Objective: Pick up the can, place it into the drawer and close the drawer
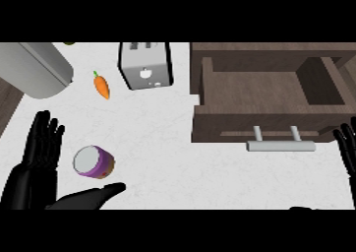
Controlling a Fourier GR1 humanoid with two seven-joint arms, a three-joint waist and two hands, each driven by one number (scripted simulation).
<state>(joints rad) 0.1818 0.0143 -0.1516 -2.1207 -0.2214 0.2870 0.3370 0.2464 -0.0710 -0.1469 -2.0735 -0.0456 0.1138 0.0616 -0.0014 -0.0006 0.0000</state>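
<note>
A purple can (93,162) with a silver lid stands upright on the white counter at lower left. My left hand (36,170) is open around it: straight fingers stand just left of the can and the thumb (94,196) stretches below it, neither touching. The brown wooden drawer (257,86) at the right is pulled open and holds nothing, with a silver handle (279,144) on its front. At the right edge only the straight fingers of my right hand (351,147) show, beside the drawer front.
A silver toaster (145,65) stands at the top centre, with an orange carrot (101,85) to its left. A large grey cylinder (32,69) lies at the top left. Dark floor shows past the counter's left edge (8,106).
</note>
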